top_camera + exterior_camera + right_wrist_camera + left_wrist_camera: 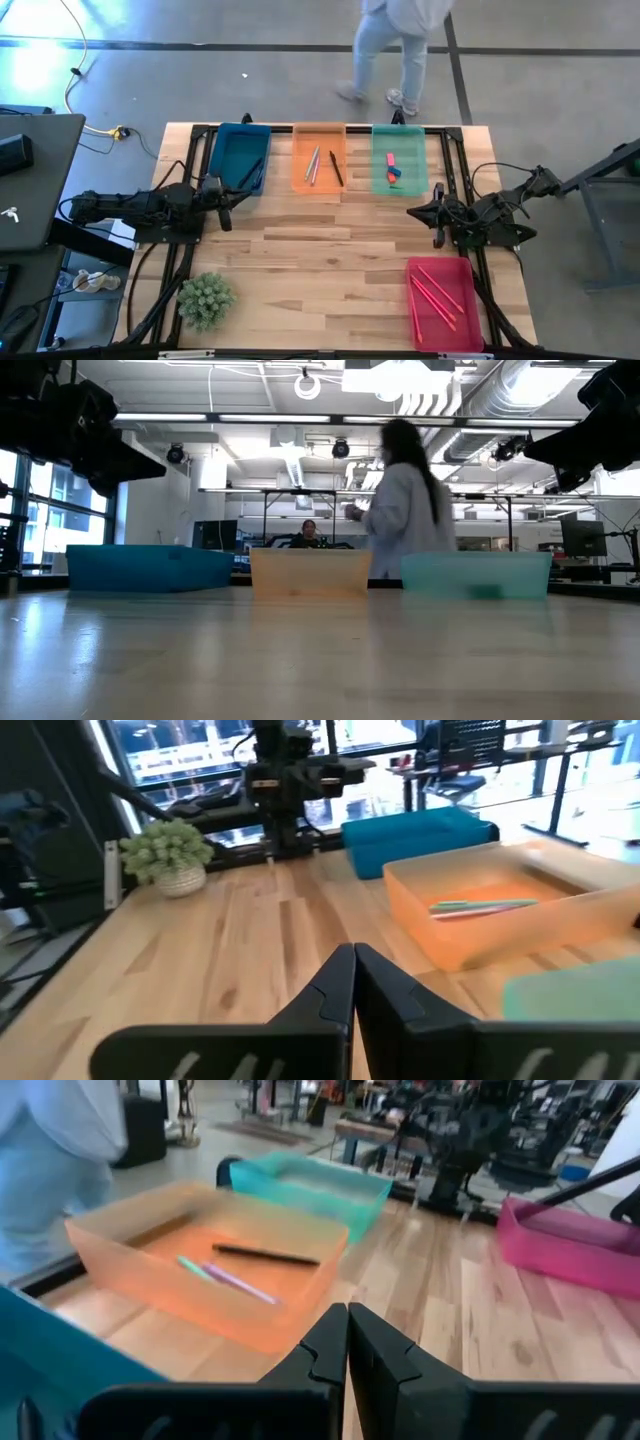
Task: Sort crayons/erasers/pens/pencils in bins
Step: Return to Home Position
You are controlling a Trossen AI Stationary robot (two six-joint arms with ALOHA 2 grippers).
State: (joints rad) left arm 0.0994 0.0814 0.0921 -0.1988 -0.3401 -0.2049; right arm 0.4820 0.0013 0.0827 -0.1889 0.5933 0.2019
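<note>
L gripper [347, 1318] clenched, left side by blue bin [232, 155]. R gripper [353, 956] clenched too, right side just past pink bin [468, 332]. erasers [392, 171] in green bin [415, 150], far right; prob. 3, hard to count.

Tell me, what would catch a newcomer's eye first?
Four bright bins: the blue bin, orange bin and green bin line the table's far edge, the pink bin sits at its near right corner. Both arms wait at the sides, left gripper and right gripper shut. A person passes behind the table.
</note>
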